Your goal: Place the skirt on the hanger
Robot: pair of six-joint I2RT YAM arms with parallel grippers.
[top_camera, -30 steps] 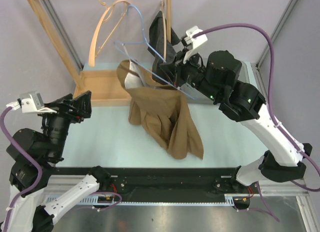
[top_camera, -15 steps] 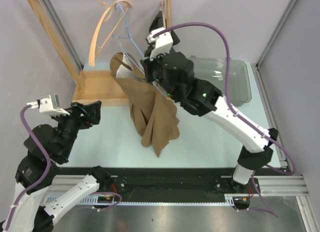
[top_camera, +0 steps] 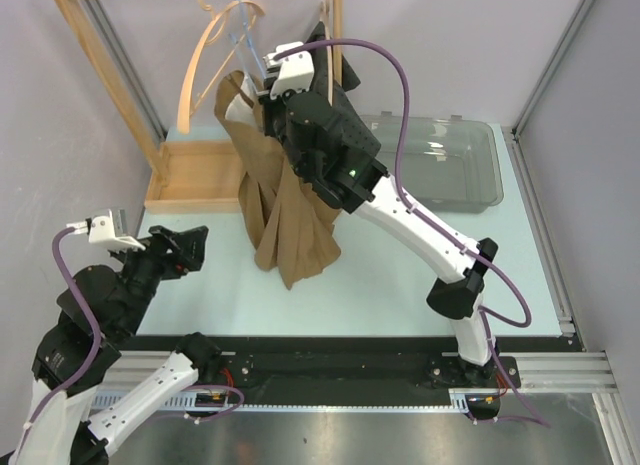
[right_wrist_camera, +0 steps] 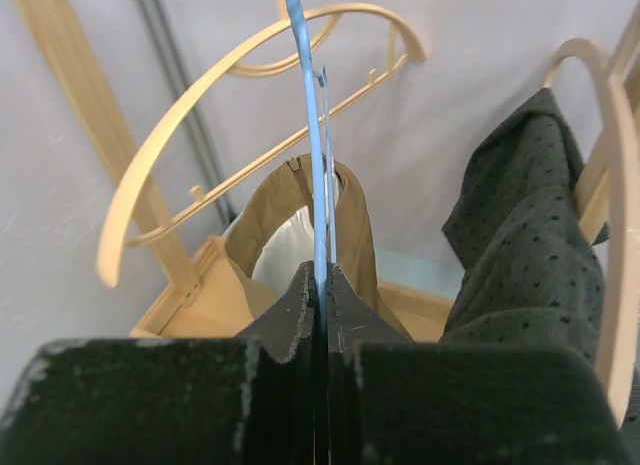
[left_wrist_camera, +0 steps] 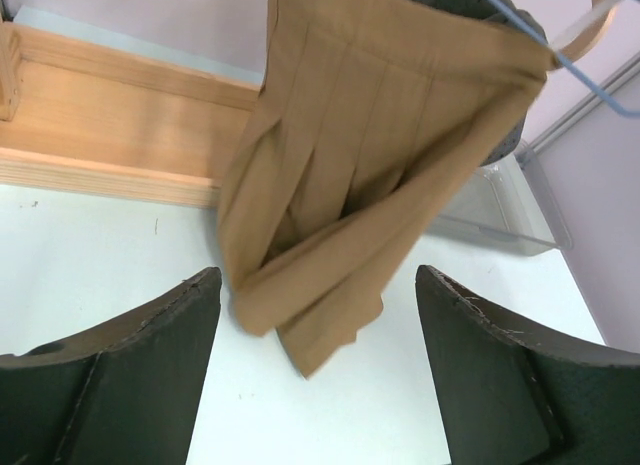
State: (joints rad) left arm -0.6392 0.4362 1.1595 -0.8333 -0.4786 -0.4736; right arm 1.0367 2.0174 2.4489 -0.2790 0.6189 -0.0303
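1. The skirt (top_camera: 285,200) was seen hung on the blue wire hanger (right_wrist_camera: 313,135), raised beside the wooden rack (top_camera: 195,175) at the far side of the bench (top_camera: 380,295).
2. The right fingers (right_wrist_camera: 288,320) were pressed shut on the hanger's wire. The left fingers (left_wrist_camera: 130,370) were spread wide with nothing held, well apart from the cloth.
3. The skirt was judged light, soft and pleated, and apt to slide on thin wire. The stiff hanger or the waistband was judged the best place to take hold.
4. Its long axis was set nearly upright, with the waistband up and the hem pointed down toward the bench.
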